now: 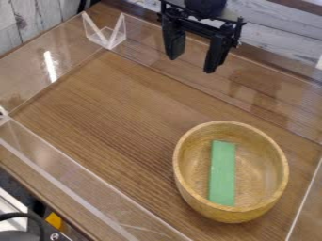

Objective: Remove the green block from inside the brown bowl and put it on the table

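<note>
The green block point(224, 172), a flat bright-green bar, lies on the inner floor of the brown bowl point(189, 184), a round tan wooden bowl at the lower right of the table point(113, 113). My gripper point(195, 55) hangs near the top of the view, well behind the bowl and apart from it. Its two black fingers point down and stand open with nothing between them.
Low clear acrylic walls point(75, 193) edge the tabletop. A clear corner piece point(104, 31) stands at the back left. Bare wood stretches to the left of the bowl and between the bowl and the gripper.
</note>
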Controlling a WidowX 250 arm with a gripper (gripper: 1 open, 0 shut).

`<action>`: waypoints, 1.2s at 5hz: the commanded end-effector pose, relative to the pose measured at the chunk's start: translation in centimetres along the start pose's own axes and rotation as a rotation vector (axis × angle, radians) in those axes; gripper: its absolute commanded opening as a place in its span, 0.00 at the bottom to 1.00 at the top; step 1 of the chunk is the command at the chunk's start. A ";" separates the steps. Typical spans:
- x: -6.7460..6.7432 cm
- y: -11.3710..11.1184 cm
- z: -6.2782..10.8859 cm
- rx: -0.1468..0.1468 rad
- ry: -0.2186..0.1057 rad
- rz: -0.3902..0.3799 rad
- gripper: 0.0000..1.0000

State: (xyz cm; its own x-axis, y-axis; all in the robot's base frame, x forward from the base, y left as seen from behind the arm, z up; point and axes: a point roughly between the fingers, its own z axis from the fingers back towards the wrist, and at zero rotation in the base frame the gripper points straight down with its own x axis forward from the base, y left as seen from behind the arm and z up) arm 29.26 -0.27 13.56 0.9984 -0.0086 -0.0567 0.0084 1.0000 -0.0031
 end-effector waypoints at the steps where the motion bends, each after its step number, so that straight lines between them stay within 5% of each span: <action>1: -0.5 0.3 -0.7 -0.009 0.017 0.050 1.00; 4: -3.5 -1.1 -2.2 -0.056 0.044 0.266 1.00; 6: -3.7 -1.0 -2.1 -0.052 0.059 0.212 1.00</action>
State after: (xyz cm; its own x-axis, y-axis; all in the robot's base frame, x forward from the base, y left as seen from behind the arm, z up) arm 25.17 -1.44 10.37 0.9651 0.2008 -0.1682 -0.2081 0.9777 -0.0270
